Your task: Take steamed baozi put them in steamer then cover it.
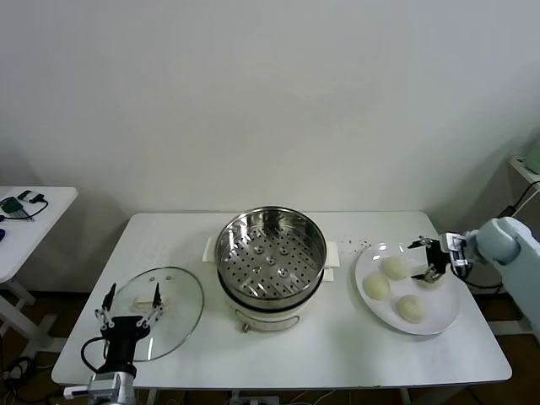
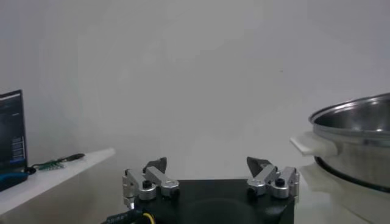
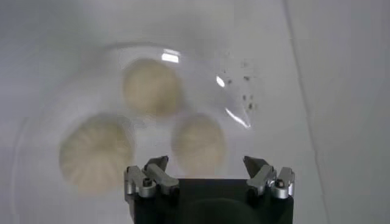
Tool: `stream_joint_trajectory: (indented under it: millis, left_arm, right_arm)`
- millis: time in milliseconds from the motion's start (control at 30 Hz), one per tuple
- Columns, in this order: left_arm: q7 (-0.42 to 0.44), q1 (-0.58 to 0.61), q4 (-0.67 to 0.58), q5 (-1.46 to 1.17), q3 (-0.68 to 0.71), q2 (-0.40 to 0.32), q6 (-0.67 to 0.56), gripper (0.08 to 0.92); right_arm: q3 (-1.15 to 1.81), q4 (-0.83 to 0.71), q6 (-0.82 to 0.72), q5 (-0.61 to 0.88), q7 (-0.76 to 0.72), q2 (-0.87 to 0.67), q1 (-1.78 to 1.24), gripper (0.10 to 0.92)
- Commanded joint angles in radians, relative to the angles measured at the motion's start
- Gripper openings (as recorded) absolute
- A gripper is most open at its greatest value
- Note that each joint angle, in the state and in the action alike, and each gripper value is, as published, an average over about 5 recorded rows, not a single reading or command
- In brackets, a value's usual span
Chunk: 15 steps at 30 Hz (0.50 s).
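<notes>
three buns (image 1: 395, 287) are seen on a white plate (image 1: 447, 321) at the 3 o'clock side of the table (image 1: 337, 354), well apart from the steamer (image 1: 271, 253), which stands empty at the table's middle; a fourth bun is partly hidden behind the right pincer. the right pincer (image 1: 429, 261) is held released over the plate's 12 o'clock edge, just beside the nearest bun (image 3: 198, 143), with nothing grasped. the lid (image 1: 156, 308) is laid flat on the table at the steamer's 9 o'clock, and the left pincer (image 1: 128, 314) is parked released over its near edge.

several failures are judged possible from here. the buns are set close together, so a neighbour could be nudged or pinched when one is approached. a soft bun could be crushed by too hard a squeeze, or dropped on the way across if it is gripped too lightly. the steamer's rim could be clipped if the carry is kept too low. the lid, being glass, could slip or be knocked if it is taken off-centre at its handle (image 1: 148, 300).
</notes>
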Motion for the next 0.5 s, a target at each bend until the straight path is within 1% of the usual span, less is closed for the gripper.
stream_joint_trajectory:
  millis: [33, 500]
  left_arm:
    - [-0.002, 0.000, 0.002, 0.002, -0.004, -0.001, 0.002, 0.823]
    - [-0.006, -0.003, 0.010, 0.002, -0.012, -0.002, 0.005, 0.823]
  right_arm:
    - [-0.278, -0.200, 0.030, -0.088, -0.108, 0.128, 0.238, 0.823]
    - [-0.256, -0.307, 0.027, -0.113, -0.088, 0.270, 0.203, 0.823]
